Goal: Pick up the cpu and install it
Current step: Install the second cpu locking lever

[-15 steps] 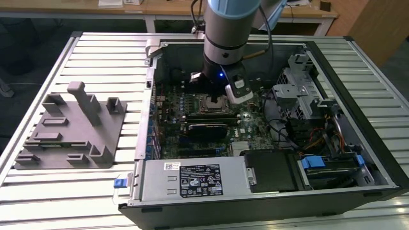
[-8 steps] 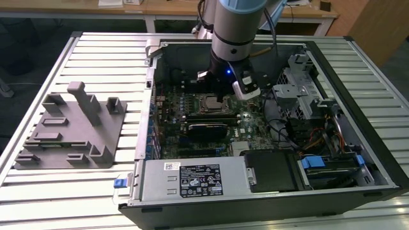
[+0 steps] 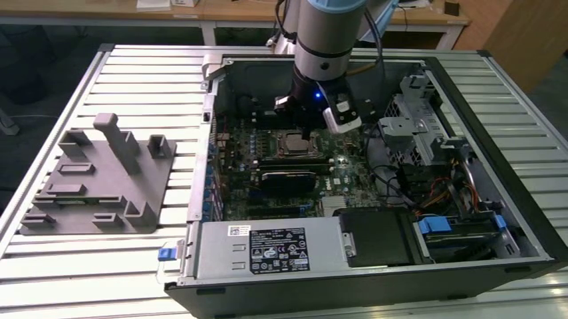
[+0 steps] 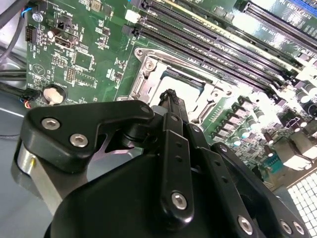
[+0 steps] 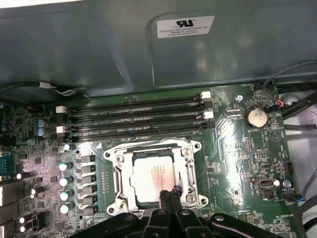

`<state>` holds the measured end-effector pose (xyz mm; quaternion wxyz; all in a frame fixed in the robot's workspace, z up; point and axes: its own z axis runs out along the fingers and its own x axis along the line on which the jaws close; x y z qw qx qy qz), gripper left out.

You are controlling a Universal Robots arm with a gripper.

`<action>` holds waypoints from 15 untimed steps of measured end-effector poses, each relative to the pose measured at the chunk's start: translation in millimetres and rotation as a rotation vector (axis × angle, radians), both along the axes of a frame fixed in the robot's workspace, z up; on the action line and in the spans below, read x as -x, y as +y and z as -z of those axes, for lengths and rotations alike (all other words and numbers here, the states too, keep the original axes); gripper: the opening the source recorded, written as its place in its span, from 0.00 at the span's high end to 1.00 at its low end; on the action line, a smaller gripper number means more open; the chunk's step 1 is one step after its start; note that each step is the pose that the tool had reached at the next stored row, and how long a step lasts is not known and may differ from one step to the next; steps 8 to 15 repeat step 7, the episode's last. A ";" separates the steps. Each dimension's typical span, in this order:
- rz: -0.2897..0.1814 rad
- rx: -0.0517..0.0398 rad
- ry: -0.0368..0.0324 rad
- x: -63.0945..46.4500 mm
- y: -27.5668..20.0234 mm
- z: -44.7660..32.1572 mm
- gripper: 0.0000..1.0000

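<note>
The cpu point(image 5: 148, 177), a small silvery square chip, lies flat in the metal-framed socket point(image 5: 117, 159) on the green motherboard point(image 5: 233, 158). In the exterior view the cpu point(image 3: 290, 141) sits in the middle of the open computer case, right under the arm. My gripper point(image 5: 168, 192) hangs just over the chip's near edge, its two black fingers pressed together with nothing between them. In the second wrist view the gripper point(image 4: 170, 94) points down at the socket frame point(image 4: 148, 74).
A grey plastic fixture point(image 3: 98, 179) with upright posts stands on the slatted table at the exterior view's left. Inside the case point(image 3: 497, 166) are memory slots point(image 5: 133, 119), a coin battery point(image 5: 256, 117), loose cables point(image 3: 417, 179), a drive cage point(image 3: 417, 126) and the power supply point(image 3: 266, 249).
</note>
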<state>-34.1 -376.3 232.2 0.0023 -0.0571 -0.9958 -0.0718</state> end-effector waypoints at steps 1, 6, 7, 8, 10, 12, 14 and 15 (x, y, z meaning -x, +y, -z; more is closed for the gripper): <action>0.000 0.0005 0.0000 0.0 0.1 0.0 0.89; 0.000 0.0009 0.0000 0.0 0.3 0.0 0.89; 0.000 0.0009 0.0000 0.0 0.3 0.0 0.89; 0.000 0.0009 0.0000 0.0 0.3 0.0 0.89; 0.000 0.0009 0.0000 0.0 0.3 0.0 0.89; 0.000 0.0009 0.0000 0.0 0.3 0.0 0.89; 0.000 0.0009 0.0000 0.0 0.3 0.0 0.89; 0.000 0.0009 0.0000 0.0 0.3 0.0 0.89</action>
